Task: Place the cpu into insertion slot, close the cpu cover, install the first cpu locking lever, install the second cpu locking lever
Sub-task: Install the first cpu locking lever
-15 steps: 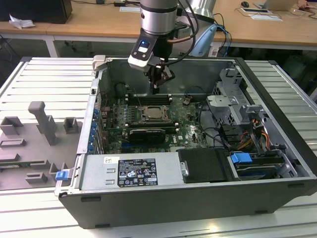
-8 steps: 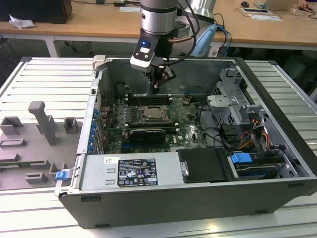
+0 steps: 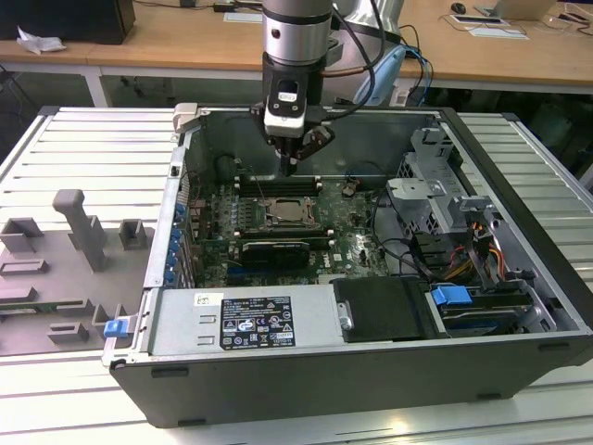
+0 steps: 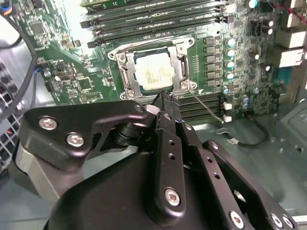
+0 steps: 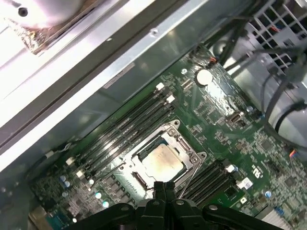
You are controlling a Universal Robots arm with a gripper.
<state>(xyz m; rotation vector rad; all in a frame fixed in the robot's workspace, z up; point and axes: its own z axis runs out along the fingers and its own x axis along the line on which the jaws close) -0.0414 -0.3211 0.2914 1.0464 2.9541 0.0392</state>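
Exterior view, frame centre: the cpu (image 3: 290,214) sits in the insertion slot (image 3: 266,222) beneath the cpu cover (image 3: 315,209). The gripper (image 3: 290,169) hangs just above, fingers pressed together and empty. Advice: press its tip squarely and slowly on the wire locking lever (image 4: 205,102).

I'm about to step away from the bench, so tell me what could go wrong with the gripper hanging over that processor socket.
1. The shut gripper hangs just above the cpu cover edge. A slightly off descent might strike the memory slots beside it.
2. A thin wire lever juts out slanted beside the cpu, seemingly unlatched. The narrow gripper tip could slip off it.
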